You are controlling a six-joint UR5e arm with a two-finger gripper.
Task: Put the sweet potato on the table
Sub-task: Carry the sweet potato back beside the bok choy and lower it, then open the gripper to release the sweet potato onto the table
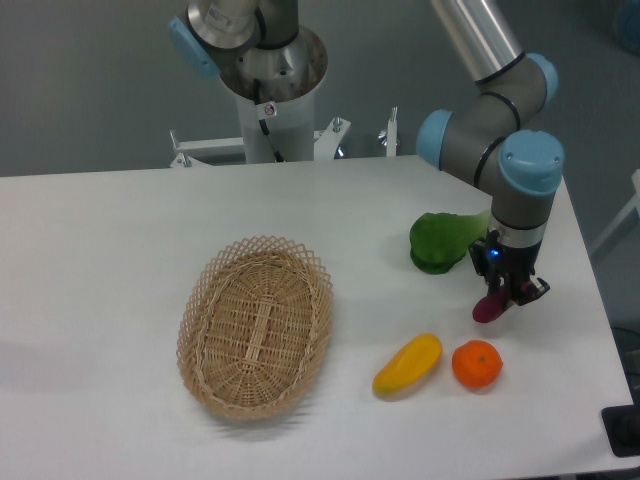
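The sweet potato [489,307] is a small purple-magenta tuber at the right of the white table [120,260]. It hangs tilted between the fingers of my gripper [505,294], with its lower end at or just above the tabletop. The gripper points down and is shut on its upper end. The potato's top part is hidden by the fingers.
A green leafy toy vegetable [443,240] lies just left of the gripper. A round orange [477,364] and a yellow-orange oblong fruit [408,364] lie in front of it. An oval wicker basket [256,324] stands at centre left. The table's right edge is close to the gripper.
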